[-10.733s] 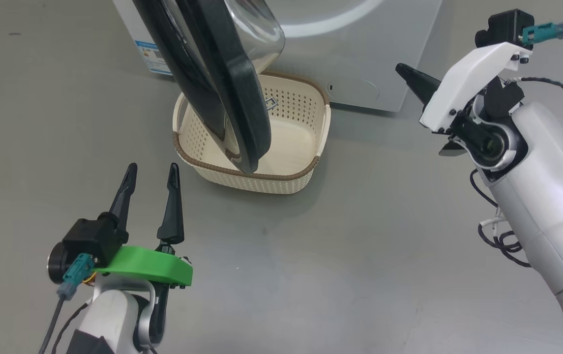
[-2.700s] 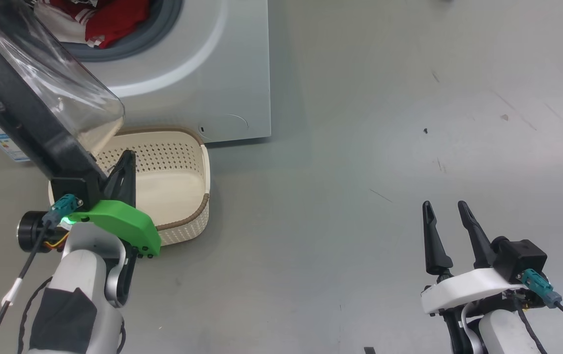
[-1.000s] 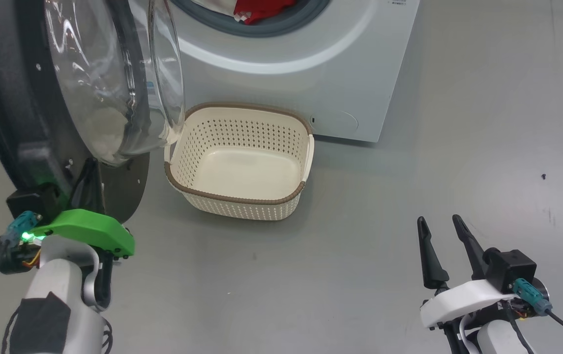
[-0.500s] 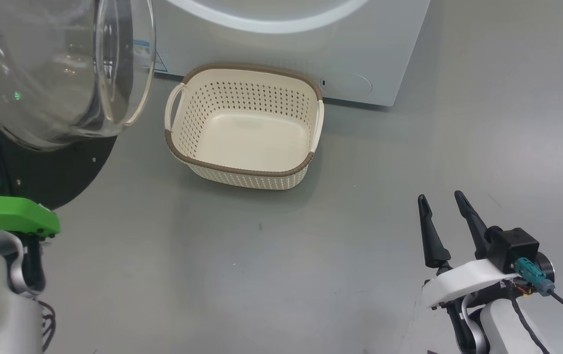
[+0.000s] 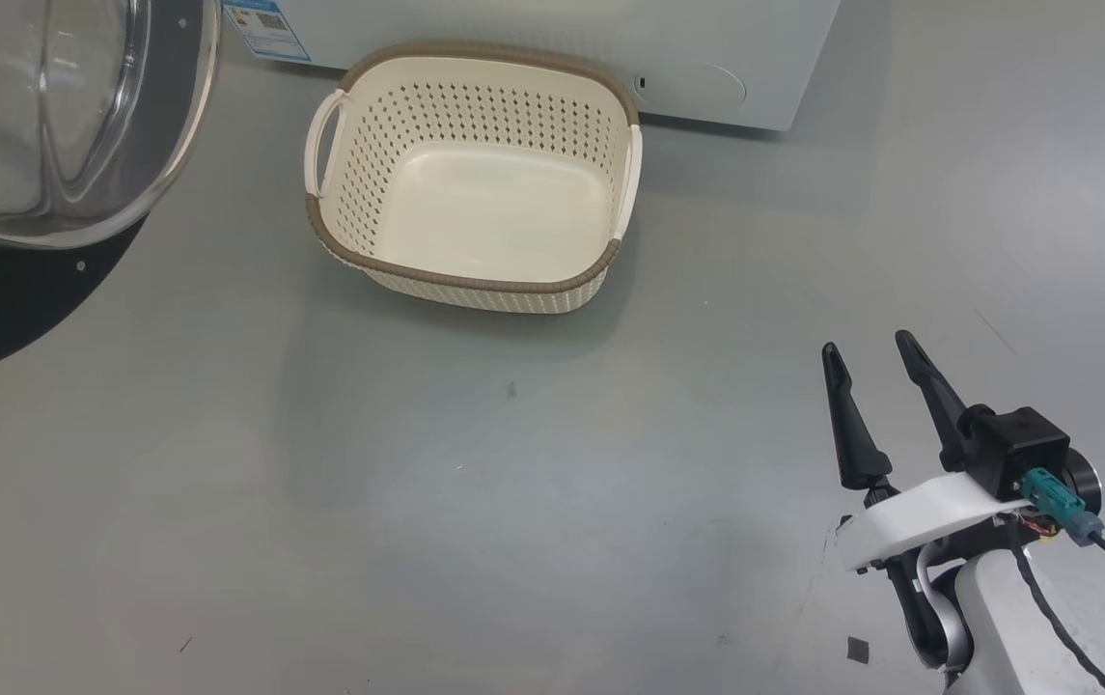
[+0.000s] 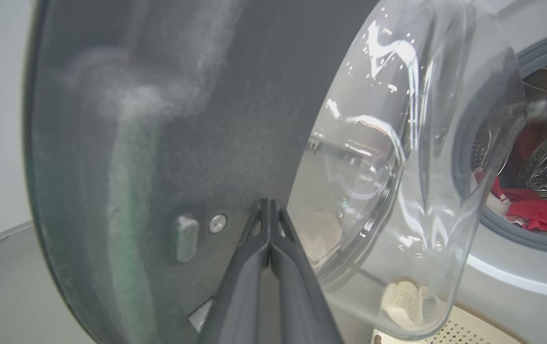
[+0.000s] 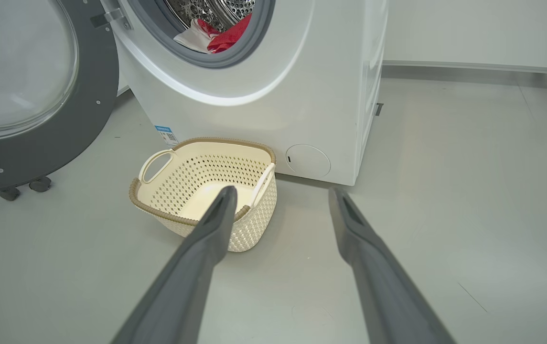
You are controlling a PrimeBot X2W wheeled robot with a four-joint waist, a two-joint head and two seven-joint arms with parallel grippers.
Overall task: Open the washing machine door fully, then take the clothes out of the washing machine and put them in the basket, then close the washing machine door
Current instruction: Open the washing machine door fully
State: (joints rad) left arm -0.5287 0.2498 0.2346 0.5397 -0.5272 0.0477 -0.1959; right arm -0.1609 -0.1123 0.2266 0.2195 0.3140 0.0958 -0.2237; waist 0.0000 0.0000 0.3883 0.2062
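Door-opening seemed nearly done: left gripper (image 6: 269, 204), fingers pressed together, lay against the washing machine door (image 6: 158, 119). Right gripper (image 7: 282, 189) gaped empty; next, reach the red clothes (image 7: 228, 38) at eleven o'clock.

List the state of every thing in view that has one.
washing machine door, wide open.
washing machine, open, still loaded.
clothes, inside the washing machine, at its mouth.
basket, upright, empty.
left tool, shut, tips at the door's inner face.
right tool, open, holding nothing.
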